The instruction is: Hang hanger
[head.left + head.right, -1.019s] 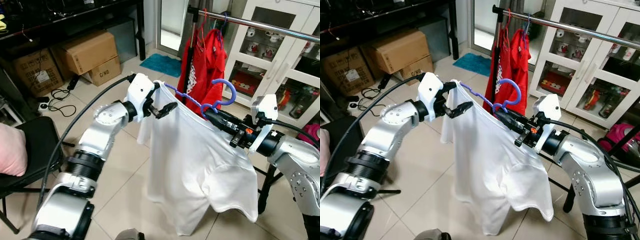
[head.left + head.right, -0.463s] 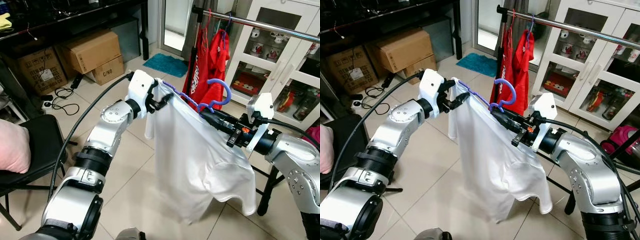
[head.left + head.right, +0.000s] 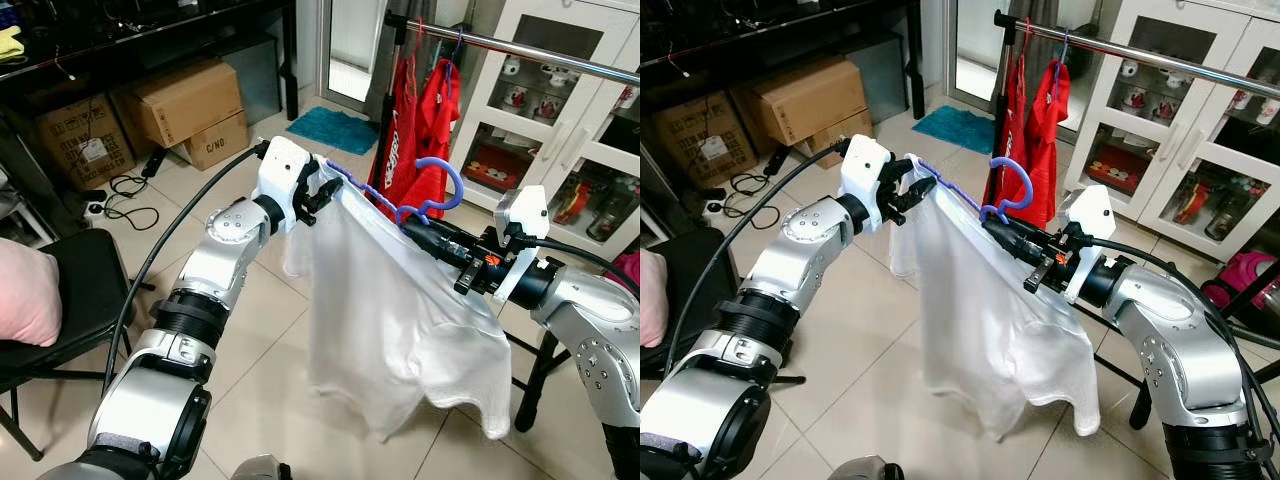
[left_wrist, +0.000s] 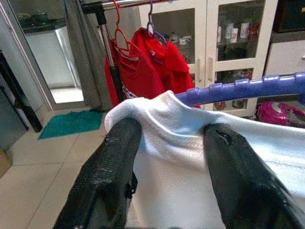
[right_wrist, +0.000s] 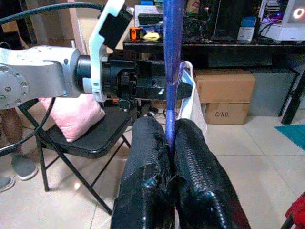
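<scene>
While both arms reach out in front of the robot, a purple hanger (image 3: 395,200) with a white shirt (image 3: 390,320) on it is held up in the air between them. The right gripper (image 3: 412,226) has its two black fingers (image 5: 143,176) squeezed tight on the thin purple bar, right by the curly hook (image 3: 445,185). The left gripper (image 3: 322,190) is at the other end of the hanger — its fingers (image 4: 112,171) sit a little apart, one on each side of the shirt's shoulder, and the cloth bunches up between them. The purple bar pokes out from under the white cloth just past those fingers.

The shirt hangs down loose over the tiled floor (image 3: 250,330). The hanger is not on the metal rail (image 3: 520,50) yet — the rail is up behind it, in front of a white cupboard (image 3: 560,120) with glass doors. Red clothes (image 3: 425,120) already hang on that rail, close behind the purple hook.

Off to the robot's left are brown boxes (image 3: 185,105), a black chair (image 3: 60,300) and a pink cushion (image 3: 25,305) on the chair.
</scene>
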Tool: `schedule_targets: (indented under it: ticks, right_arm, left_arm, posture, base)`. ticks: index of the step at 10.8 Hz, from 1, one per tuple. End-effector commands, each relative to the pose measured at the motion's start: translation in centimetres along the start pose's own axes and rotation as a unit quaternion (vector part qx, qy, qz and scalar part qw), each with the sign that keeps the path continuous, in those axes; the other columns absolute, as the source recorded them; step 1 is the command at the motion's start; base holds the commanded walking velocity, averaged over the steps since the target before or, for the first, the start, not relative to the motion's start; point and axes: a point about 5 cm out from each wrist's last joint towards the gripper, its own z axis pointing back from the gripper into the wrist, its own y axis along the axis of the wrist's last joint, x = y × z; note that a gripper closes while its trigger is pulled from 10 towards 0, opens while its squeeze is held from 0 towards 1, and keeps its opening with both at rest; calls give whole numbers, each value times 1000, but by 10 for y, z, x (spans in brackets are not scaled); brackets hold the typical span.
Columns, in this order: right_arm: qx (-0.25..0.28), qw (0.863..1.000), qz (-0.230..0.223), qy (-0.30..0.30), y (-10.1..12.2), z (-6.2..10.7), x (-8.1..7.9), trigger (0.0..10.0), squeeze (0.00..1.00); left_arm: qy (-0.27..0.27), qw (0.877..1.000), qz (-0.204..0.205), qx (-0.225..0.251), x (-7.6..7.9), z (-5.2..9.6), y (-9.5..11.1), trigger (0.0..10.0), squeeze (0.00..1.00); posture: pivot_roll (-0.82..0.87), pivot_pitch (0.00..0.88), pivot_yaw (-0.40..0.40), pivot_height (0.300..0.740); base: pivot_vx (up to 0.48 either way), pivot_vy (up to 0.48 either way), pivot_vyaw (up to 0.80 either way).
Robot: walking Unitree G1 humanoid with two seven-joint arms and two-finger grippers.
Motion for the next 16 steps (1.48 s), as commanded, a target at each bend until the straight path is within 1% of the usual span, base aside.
schedule_targets:
  ticks: [1,6,8,10,12,13,15,16]
  right_arm:
    - [10,1000,20,14,7,-2,0,0,0]
    - [2,1000,27,8,6,0,2,0,0]
    - [-9,999,31,-4,3,0,4,0,0]
    - [-22,999,33,-29,-2,0,8,0,0]
    - [-67,995,46,-59,-14,3,16,0,0]
    - [-85,992,50,-75,-18,5,20,0,0]
    - [-84,992,48,-86,-18,6,23,0,0]
    - [-59,994,47,-75,-12,4,21,0,0]
  left_arm:
    - [10,1000,-4,7,-3,-3,8,0,0]
    - [19,1000,4,10,-3,-3,6,0,0]
    - [10,1000,7,17,-1,-1,5,0,0]
    - [-4,1000,5,21,-3,9,-1,0,0]
    - [-29,999,10,30,-3,17,-1,0,0]
    - [-56,998,10,35,-2,23,-1,0,0]
    - [-66,997,8,32,-4,27,-2,0,0]
    - [-37,999,1,30,-10,26,-2,0,0]
  posture:
    - [-56,0,47,740]
    - [-60,0,46,740]
    - [-64,0,46,740]
    - [-62,0,44,740]
    - [-59,0,43,740]
    - [-55,0,41,740]
    - [-51,0,39,740]
    - [-52,0,40,740]
  base:
    - [0,0,0]
    - [0,0,0]
    - [0,0,0]
    - [0,0,0]
    - [0,0,0]
    - [0,0,0]
    - [0,0,0]
    - [0,0,0]
